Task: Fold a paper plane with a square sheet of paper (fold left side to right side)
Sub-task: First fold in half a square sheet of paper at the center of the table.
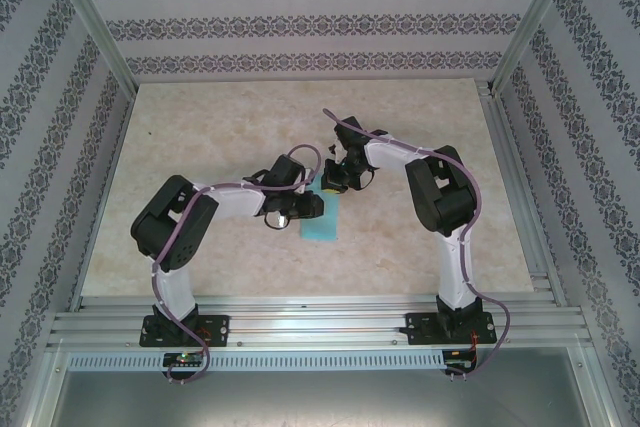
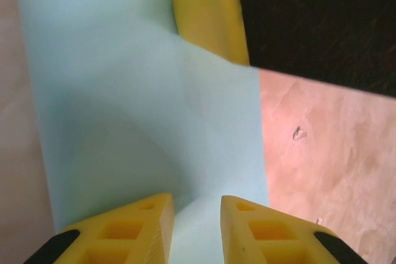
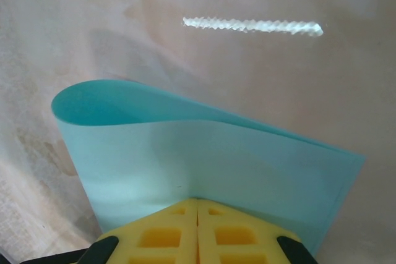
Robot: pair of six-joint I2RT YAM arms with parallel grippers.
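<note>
Right wrist view, lower centre: the right gripper [image 3: 197, 207] has its 2 yellow pads pressed together, pinching an edge of the square sheet of paper [image 3: 204, 153]. Past the pads, the cyan sheet is doubled over on the marbled table [image 3: 309, 91]. The bend at centre left of the frame is a soft rounded loop, not a crease. Farther up sits a white glare streak [image 3: 253, 26].

In the left wrist view, at the lower edge, the left gripper [image 2: 197, 214] stands spread. Paper shows through the gap, and we see nothing pinched.

We judge 3 risks:
- If the right gripper lets go before the loop is pressed flat, the upper layer could spring back open.
- If the left gripper drags across the sheet, the layers could slide apart and the crease would land crooked.
- The 2 grippers work very near each other and could collide.

The right wrist view gives us the loop's curve and how the 2 layers line up at lower right. The left wrist view gives us the other tool's yellow finger [image 2: 207, 17] at top centre, right beside the paper. From the top external view we get the sheet near the table's middle, where the left arm [image 1: 220, 199] and right arm [image 1: 430, 187] meet.
</note>
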